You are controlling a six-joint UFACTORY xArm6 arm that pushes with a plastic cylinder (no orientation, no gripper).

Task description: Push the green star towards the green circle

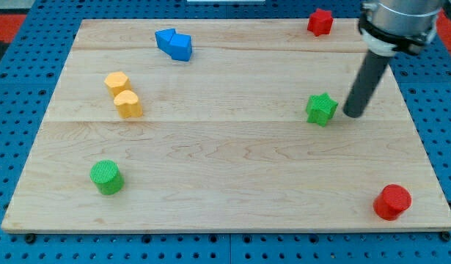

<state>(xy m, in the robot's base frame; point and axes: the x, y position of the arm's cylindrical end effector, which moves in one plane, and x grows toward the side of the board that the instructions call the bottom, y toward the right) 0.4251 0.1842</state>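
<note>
The green star (322,109) lies on the wooden board at the view's right of middle. The green circle (106,177), a short cylinder, stands far off at the view's lower left. My tip (353,114) rests on the board just to the view's right of the green star, a small gap apart from it. The dark rod rises from the tip up to the arm at the view's top right.
Two blue blocks (174,44) touch each other at the view's top. A yellow hexagon (116,82) and a yellow heart (127,104) sit together at the left. A red star (320,22) lies at the top right, a red circle (391,202) at the lower right.
</note>
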